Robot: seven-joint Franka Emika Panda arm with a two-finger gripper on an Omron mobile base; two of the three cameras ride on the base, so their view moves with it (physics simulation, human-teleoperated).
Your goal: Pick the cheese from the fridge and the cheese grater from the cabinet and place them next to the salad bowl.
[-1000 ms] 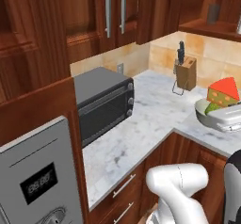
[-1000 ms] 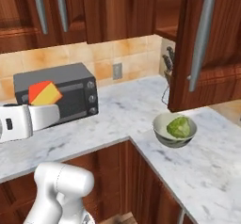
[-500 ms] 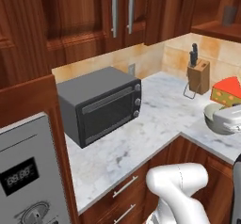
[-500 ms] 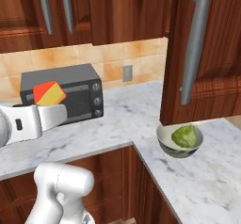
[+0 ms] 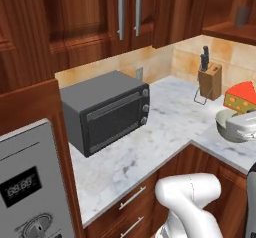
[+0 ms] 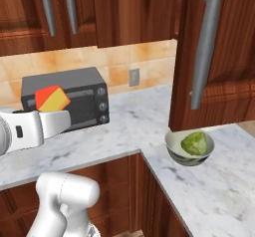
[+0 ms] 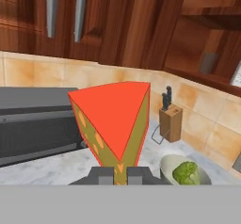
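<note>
Cheese (image 7: 115, 124): small rigid wedge, likely light, red rind possibly slick, clamped at its narrow lower edge in the closed tool (image 7: 120, 175), carried above the counter (image 5: 170, 127), left of the salad bowl (image 6: 189, 148); flat faces give surest purchase.

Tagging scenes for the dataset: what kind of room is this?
A home kitchen, rendered: marble counter with a toaster oven, a knife block by the tiled wall, and dark wooden cabinets above.

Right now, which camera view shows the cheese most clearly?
The hand view: the cheese is large and central, its red face toward the camera, clamped in the gripper. The left base view shows it small at the right edge; the right base view shows it small before the toaster oven.
</note>
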